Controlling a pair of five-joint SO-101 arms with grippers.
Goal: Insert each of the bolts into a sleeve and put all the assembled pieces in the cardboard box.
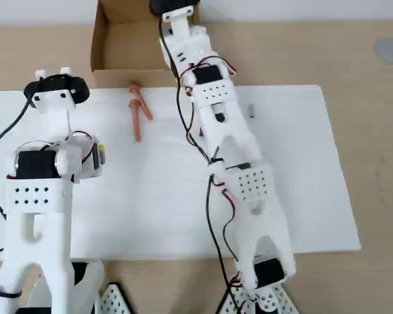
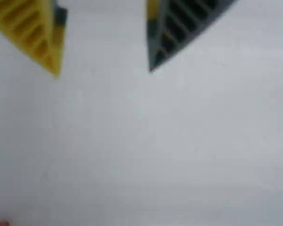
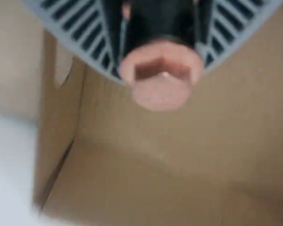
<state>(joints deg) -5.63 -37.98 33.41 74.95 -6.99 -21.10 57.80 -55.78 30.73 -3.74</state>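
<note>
White mat (image 1: 150, 203) carries loose bolts (image 1: 139, 114) awaiting sleeves; right gripper (image 3: 162, 59) clamps one assembled piece (image 3: 160, 92) above the cardboard box (image 1: 99, 46), left gripper (image 2: 104, 66) hangs open

i see a matt brown cardboard box (image 3: 132, 160), a smooth, matt, pinkish plastic bolt (image 3: 161, 80), a smooth white sheet (image 1: 150, 196) and a wood-grain table (image 1: 373, 163).

Robotics lab bench: wooden table (image 1: 373, 118) with white board (image 1: 157, 196) and two bare-wired white arms (image 1: 223, 111)
</note>
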